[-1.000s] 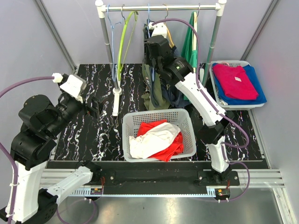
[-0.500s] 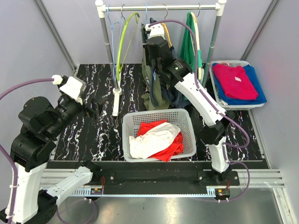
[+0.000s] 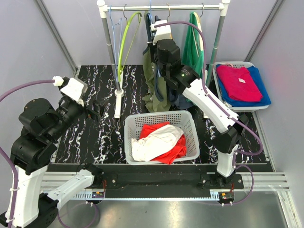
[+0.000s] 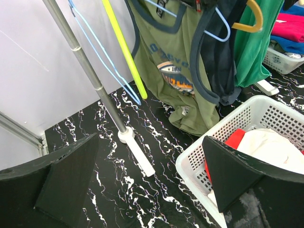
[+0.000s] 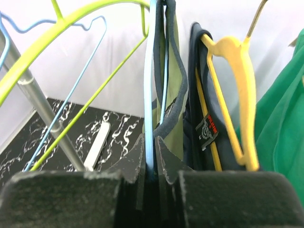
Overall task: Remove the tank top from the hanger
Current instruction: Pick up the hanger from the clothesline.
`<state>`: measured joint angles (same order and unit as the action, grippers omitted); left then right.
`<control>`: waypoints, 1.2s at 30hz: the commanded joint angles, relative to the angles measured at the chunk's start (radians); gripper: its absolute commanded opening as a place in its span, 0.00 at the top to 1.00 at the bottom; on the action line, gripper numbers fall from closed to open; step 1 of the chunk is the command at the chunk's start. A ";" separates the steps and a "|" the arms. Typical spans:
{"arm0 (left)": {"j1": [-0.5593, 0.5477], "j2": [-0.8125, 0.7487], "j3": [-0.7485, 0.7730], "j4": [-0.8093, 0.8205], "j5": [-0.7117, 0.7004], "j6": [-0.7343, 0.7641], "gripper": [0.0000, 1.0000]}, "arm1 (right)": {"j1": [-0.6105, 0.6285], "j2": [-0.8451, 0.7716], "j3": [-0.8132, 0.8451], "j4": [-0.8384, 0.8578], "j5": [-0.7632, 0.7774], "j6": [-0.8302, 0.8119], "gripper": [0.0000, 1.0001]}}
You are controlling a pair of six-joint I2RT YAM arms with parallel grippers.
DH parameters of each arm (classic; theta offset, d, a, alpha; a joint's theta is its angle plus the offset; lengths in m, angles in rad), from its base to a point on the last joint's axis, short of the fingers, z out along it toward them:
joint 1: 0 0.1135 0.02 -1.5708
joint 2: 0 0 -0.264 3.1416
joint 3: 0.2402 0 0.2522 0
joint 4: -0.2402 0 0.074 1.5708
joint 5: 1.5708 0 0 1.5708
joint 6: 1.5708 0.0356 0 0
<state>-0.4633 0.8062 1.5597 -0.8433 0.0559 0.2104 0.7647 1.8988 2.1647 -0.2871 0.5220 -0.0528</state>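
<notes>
The olive green tank top (image 3: 151, 85) with a printed chest graphic hangs on a light blue hanger (image 5: 150, 71) at the middle of the clothes rail (image 3: 164, 7). My right gripper (image 5: 151, 142) is shut on that hanger's thin blue arm, just below the rail; in the top view it is high beside the tank top's neck (image 3: 155, 38). The tank top's straps (image 5: 172, 90) run beside the jaws. My left gripper (image 4: 149, 175) is open and empty, high over the black marble table, left of the white basket. The tank top also shows in the left wrist view (image 4: 175, 71).
A navy garment (image 5: 204, 118) on a yellow hanger (image 5: 232, 71) and a green garment (image 5: 280, 118) hang right of the tank top. A lime hanger (image 5: 71, 23) and an empty blue wire hanger (image 4: 102, 61) hang left. A white basket (image 3: 130, 118) holds red and white clothes; another basket (image 3: 218, 90) stands right.
My right gripper has risen and shifted a little right with the blue hanger, and the tank top has lifted with it. The left arm has not moved.
</notes>
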 commanded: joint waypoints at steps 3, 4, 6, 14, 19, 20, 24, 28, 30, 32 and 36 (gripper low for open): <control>0.003 -0.002 -0.004 0.053 -0.021 0.015 0.01 | -0.005 -0.052 0.044 0.152 0.029 -0.048 1.00; 0.003 -0.001 -0.006 0.053 -0.021 0.017 0.01 | -0.005 -0.061 0.041 0.144 0.027 -0.047 1.00; 0.003 -0.002 -0.009 0.053 -0.021 0.017 0.01 | -0.007 -0.084 0.029 0.129 0.016 -0.033 1.00; 0.003 0.007 0.002 0.064 -0.022 0.012 0.01 | -0.004 -0.282 0.047 -0.136 -0.164 0.047 1.00; 0.003 0.017 0.013 0.062 -0.001 0.006 0.01 | -0.004 -0.378 0.148 -0.363 -0.321 0.097 1.00; 0.003 0.021 0.016 0.061 0.002 0.006 0.01 | -0.004 -0.391 0.188 -0.389 -0.351 0.109 1.00; 0.003 0.028 0.026 0.059 0.007 0.003 0.01 | -0.005 -0.438 0.316 -0.515 -0.470 0.140 1.00; 0.003 0.037 0.043 0.055 0.022 -0.002 0.01 | -0.004 -0.520 0.337 -0.491 -0.510 0.163 1.00; 0.003 0.042 0.040 0.055 0.025 -0.003 0.01 | -0.004 -0.563 0.327 -0.475 -0.566 0.169 1.00; 0.003 0.044 0.034 0.053 0.022 0.000 0.01 | -0.005 -0.579 0.333 -0.477 -0.600 0.172 1.00; 0.003 0.044 0.028 0.053 0.013 0.009 0.01 | -0.004 -0.596 0.327 -0.513 -0.585 0.163 0.99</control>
<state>-0.4633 0.8463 1.5688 -0.8360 0.0601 0.2127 0.7593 1.3743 2.4191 -1.0481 -0.0116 0.1303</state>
